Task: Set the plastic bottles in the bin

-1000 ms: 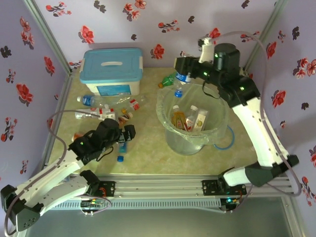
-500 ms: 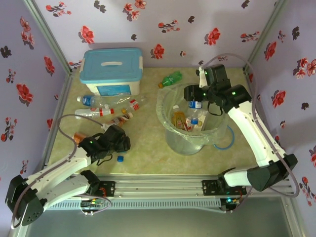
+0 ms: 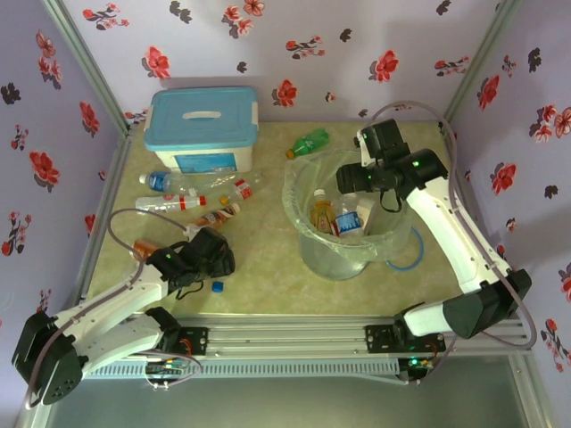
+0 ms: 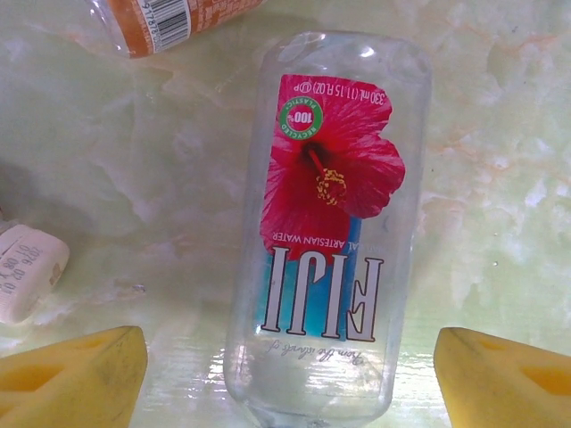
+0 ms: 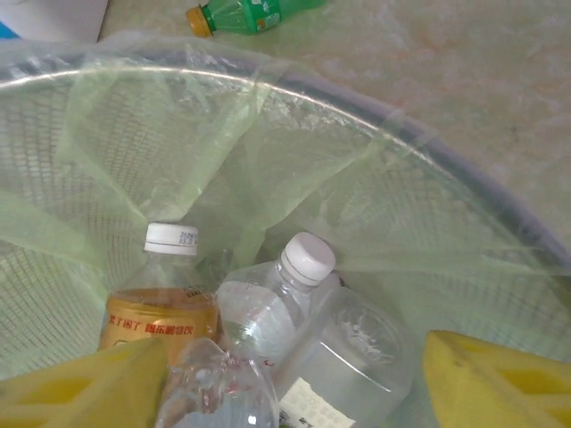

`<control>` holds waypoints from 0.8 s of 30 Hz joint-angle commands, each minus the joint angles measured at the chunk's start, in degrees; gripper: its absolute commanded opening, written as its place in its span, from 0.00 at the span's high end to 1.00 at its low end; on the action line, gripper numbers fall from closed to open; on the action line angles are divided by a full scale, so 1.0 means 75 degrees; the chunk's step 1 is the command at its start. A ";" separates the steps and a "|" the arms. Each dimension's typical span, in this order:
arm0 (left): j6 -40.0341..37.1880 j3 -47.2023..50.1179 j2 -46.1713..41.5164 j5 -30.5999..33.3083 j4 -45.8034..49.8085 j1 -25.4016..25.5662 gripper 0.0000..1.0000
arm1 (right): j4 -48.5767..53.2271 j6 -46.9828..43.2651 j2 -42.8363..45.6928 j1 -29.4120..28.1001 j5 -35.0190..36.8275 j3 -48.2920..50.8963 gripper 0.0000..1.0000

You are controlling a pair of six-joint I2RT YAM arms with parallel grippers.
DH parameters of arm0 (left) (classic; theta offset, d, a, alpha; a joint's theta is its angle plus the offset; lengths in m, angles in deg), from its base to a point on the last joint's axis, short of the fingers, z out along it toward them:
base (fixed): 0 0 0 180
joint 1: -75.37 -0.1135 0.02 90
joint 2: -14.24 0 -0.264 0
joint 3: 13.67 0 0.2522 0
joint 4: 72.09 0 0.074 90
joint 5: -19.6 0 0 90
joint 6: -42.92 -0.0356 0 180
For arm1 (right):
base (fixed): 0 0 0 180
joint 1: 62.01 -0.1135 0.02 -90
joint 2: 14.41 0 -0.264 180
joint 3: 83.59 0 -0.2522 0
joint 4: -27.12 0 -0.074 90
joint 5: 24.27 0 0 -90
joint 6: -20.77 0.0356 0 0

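- Purple wallpaper (image 3: 268, 53) dotted with red flowers closes in a pale green marbled table (image 3: 268, 259).
- My left claw (image 4: 285, 383) hangs low over a clear water bottle (image 4: 326, 232) with a red flower label. The yellow pads (image 4: 71, 374) stand wide apart, one on each side of the bottle's near end. Neither touches it, and I hold nothing.
- That bottle lies flat on the table and looks empty. I judge it light, thin-walled and slick, so it should dent under a hard pinch and could squirt out sideways. The best hold is across the labelled middle, where the sides run straight, with a gentle squeeze.
- My right claw (image 5: 294, 392) hangs over the bin (image 5: 401, 125), pads apart, with nothing between them.
- Below it, inside the bin's thin liner, an orange-labelled bottle (image 5: 161, 312) and a clear bottle with a white cap (image 5: 285, 303) stand close together.
- Further out, a green bottle (image 5: 245, 15) lies on the table just beyond the bin's far rim.
- More bottles (image 3: 234, 189) lie loose in front of a white box with a blue lid (image 3: 203, 125).
- A small blue cap (image 3: 217, 287) sits near my left claw.
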 commanded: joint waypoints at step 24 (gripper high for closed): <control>0.0217 0.0665 0.0315 -0.0378 -0.0700 -0.0123 0.21 | -0.1744 0.0612 0.0722 -0.0373 -0.0902 0.1194 0.40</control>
